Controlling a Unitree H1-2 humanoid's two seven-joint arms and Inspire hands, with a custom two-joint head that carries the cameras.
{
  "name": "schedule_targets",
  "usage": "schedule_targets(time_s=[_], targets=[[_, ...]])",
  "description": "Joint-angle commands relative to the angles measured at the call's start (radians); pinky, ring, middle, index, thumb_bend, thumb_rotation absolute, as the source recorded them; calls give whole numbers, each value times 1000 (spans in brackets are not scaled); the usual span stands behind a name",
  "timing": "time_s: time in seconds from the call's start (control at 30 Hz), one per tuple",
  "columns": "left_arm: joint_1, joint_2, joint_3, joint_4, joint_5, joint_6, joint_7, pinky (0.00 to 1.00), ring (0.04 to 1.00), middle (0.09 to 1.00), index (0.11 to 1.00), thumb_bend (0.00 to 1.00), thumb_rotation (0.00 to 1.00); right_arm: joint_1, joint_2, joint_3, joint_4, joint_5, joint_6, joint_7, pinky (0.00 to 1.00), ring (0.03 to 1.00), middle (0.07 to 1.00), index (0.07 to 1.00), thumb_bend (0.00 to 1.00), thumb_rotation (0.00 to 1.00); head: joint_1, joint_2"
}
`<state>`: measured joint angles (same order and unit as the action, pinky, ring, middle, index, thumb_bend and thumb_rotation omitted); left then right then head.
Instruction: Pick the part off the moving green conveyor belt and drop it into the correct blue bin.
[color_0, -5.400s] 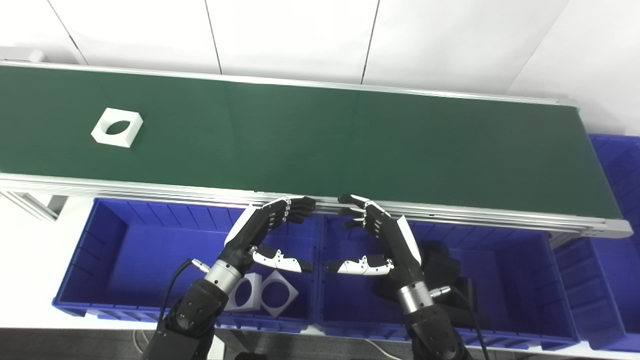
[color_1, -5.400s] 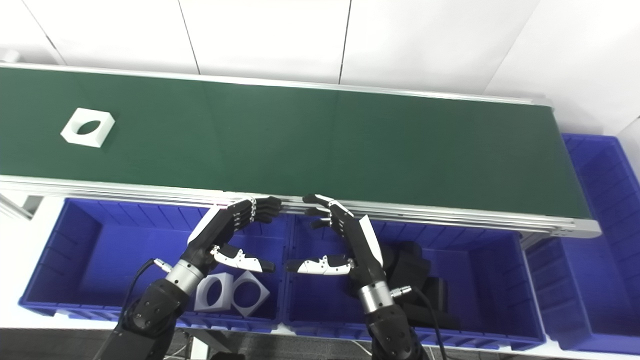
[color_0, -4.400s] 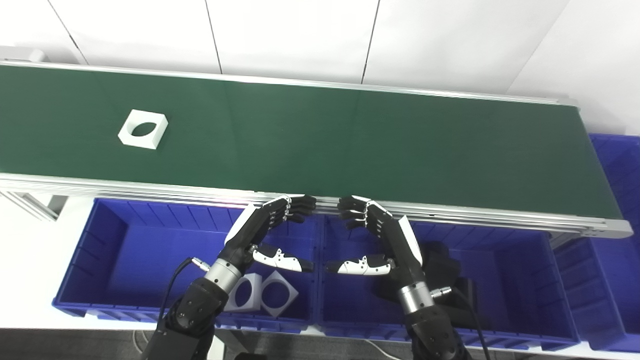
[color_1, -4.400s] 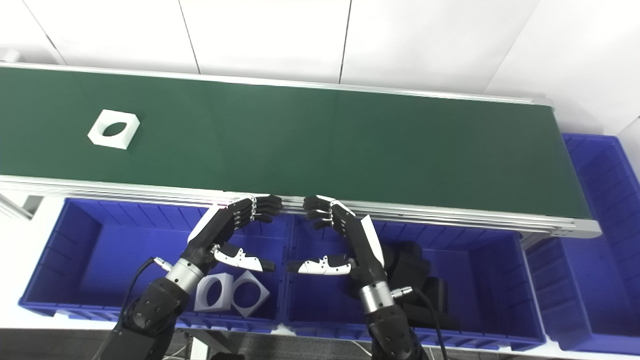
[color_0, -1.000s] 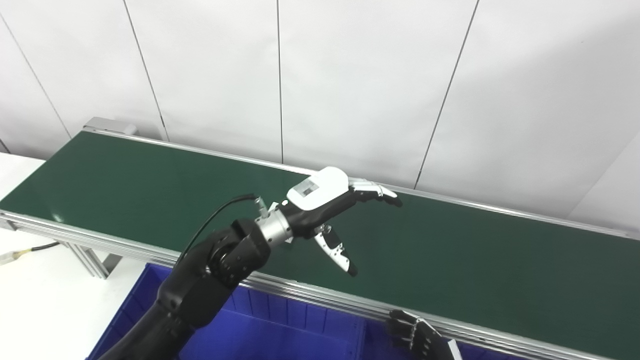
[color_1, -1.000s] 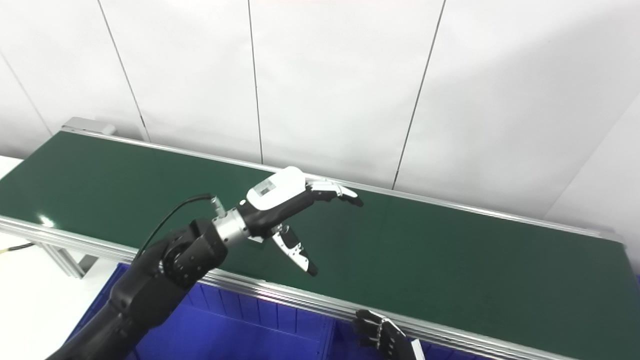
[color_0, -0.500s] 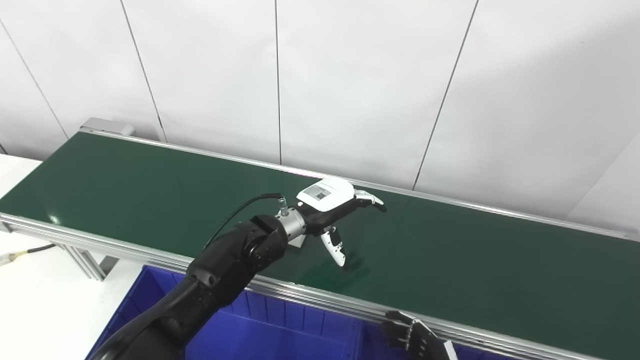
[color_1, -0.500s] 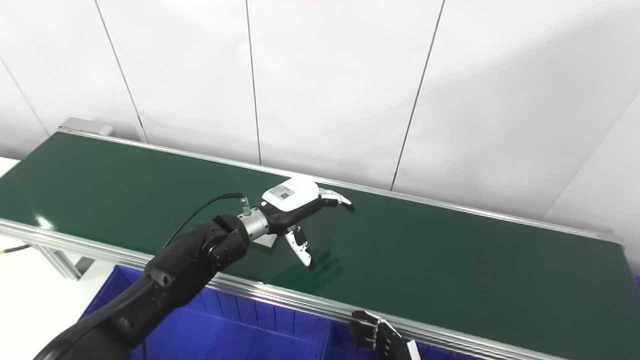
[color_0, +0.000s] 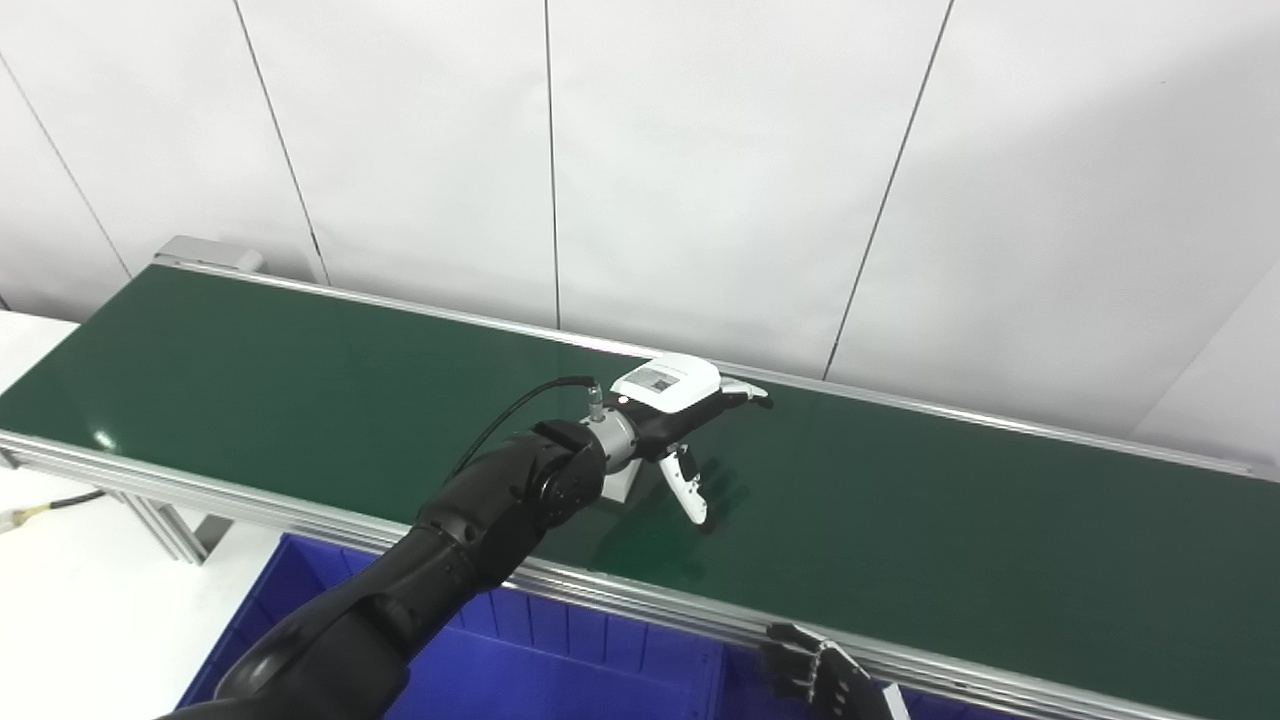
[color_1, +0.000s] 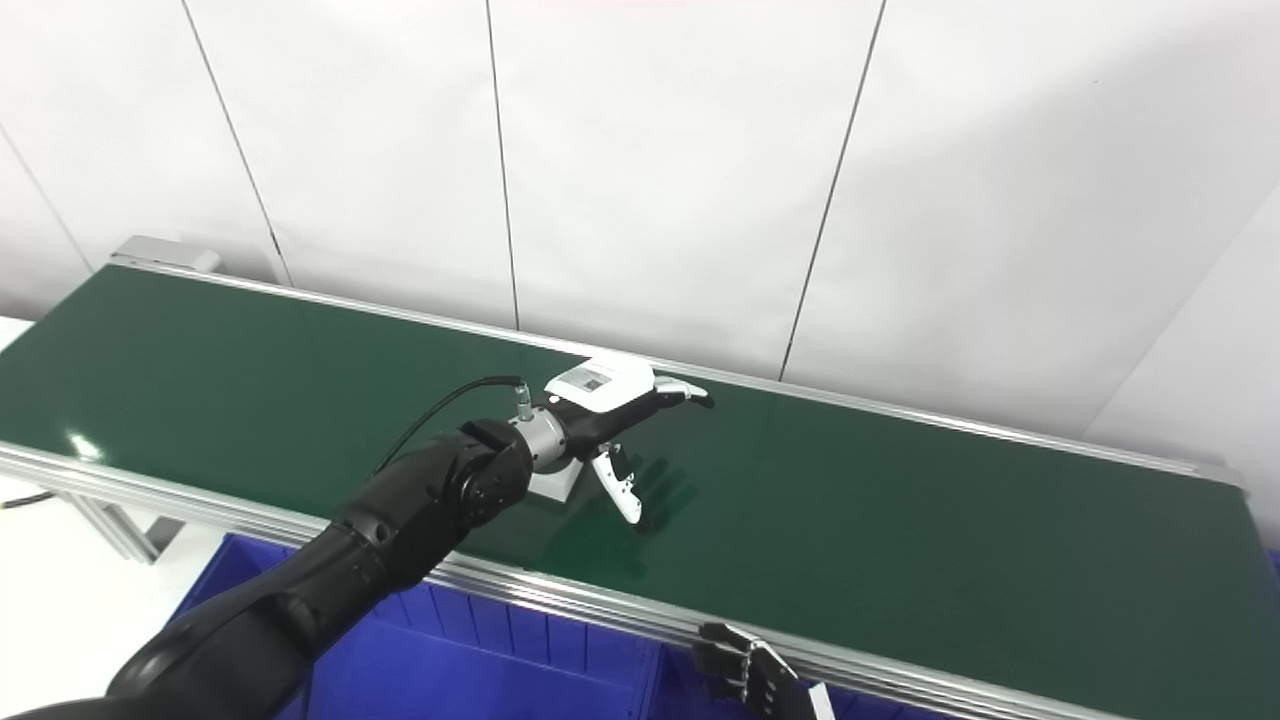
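The green conveyor belt (color_0: 950, 540) runs from far left to near right. My left hand (color_0: 680, 420) reaches out low over its middle, palm down, fingers spread toward the far rail and thumb pointing down at the belt; it is open. A white block part (color_0: 621, 487) lies on the belt just below the wrist, mostly hidden by it, also seen as a white block part (color_1: 556, 486) in the right eye view. Only the bent fingers of my right hand (color_0: 822, 678) show at the bottom edge, below the near rail, with nothing in them.
A blue bin (color_0: 560, 660) sits under the belt's near rail (color_0: 640, 600) at bottom centre. A white panelled wall stands right behind the far rail. A cable end (color_0: 40, 508) lies on the white surface at the left.
The camera has tilted up since the earliest frames. Over the last second my left hand dropped closer to the belt and reached farther out; the white part now shows under its wrist.
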<state>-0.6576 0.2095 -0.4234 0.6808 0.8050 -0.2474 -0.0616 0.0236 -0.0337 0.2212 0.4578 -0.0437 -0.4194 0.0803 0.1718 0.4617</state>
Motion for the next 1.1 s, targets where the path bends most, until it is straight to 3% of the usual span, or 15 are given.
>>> schedule_targets(time_s=[0.0, 0.27, 0.53, 0.77, 1.07], targets=[[-68, 1, 0, -13, -19, 17, -7, 700, 840, 900, 890, 1000, 253, -7, 13, 2, -28, 8, -51, -6, 635, 703, 748, 726, 915, 129, -1, 2], [-70, 8, -19, -36, -49, 55, -97, 689, 853, 911, 902, 1000, 261, -9, 15, 3, -27, 11, -51, -9, 638, 706, 747, 725, 914, 128, -6, 6], [-69, 31, -49, -48, -45, 74, -144, 755, 889, 927, 904, 1000, 298, -6, 12, 10, -35, 6, -51, -14, 643, 713, 755, 732, 909, 136, -14, 15], [-75, 50, -111, -70, -7, 131, -237, 778, 908, 928, 897, 1000, 312, -1, 12, 13, -48, 9, -51, -8, 650, 714, 755, 734, 903, 115, -17, 21], [-85, 62, -146, -33, 46, 141, -191, 845, 933, 947, 915, 1000, 296, 7, 9, 13, -60, 7, -51, -15, 649, 711, 755, 734, 899, 110, -22, 26]])
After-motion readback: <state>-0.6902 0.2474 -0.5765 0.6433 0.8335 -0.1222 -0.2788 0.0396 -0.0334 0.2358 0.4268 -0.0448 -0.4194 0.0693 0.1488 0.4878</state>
